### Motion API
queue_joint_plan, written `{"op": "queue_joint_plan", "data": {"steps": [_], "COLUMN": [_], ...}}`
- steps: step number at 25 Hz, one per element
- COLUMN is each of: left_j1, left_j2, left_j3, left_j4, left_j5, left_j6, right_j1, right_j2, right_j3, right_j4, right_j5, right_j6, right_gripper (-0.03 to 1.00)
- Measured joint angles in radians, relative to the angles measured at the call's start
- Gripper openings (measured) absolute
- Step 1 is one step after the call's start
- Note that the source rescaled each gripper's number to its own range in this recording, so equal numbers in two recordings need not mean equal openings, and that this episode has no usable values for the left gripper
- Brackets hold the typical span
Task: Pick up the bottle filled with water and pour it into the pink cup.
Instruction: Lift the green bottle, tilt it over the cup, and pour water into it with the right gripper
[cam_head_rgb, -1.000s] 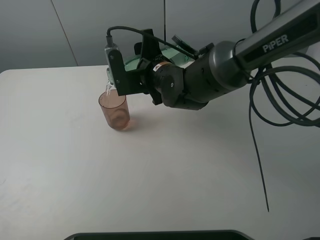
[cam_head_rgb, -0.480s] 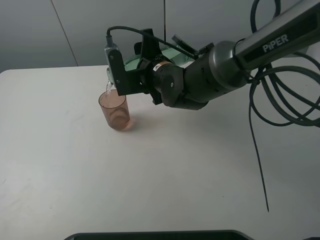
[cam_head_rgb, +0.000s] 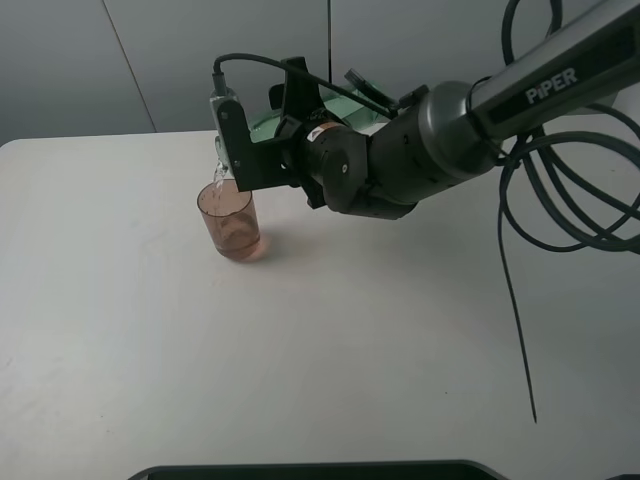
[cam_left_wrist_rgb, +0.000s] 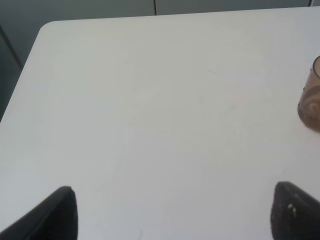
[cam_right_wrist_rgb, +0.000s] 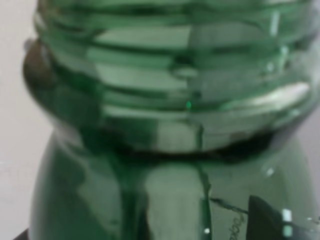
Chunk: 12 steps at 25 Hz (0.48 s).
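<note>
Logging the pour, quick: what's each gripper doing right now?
Left gripper: open, empty.
Right gripper: shut on the bottle, tipped over the pink cup.

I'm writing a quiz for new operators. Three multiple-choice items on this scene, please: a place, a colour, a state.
1. Where is the pink cup? A in a pincer; B on the table, under the mouth of the bottle; C on its side.
2. The bottle is: A green; B blue; C red.
3. The left pincer is: A shut on the cup; B shut on the bottle; C open.
B, the high view shows it beneath the tilted neck; A, green plastic fills the right wrist view; C, its fingertips sit wide apart.
</note>
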Motion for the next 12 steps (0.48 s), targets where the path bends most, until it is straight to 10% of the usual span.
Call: {"op": "queue_joint_plan", "data": {"steps": [12], "left_j1": [0.0], "left_j2": [0.0], "left_j3": [0.0], "left_j4": [0.0], "left_j5": [0.0], "left_j6": [0.0], "right_j1": [-0.023], "right_j2": [0.0], "right_j3": [-0.002], "right_j4": [0.014], "right_j5": [0.01], "right_j6": [-0.014], "right_gripper": [0.0]}}
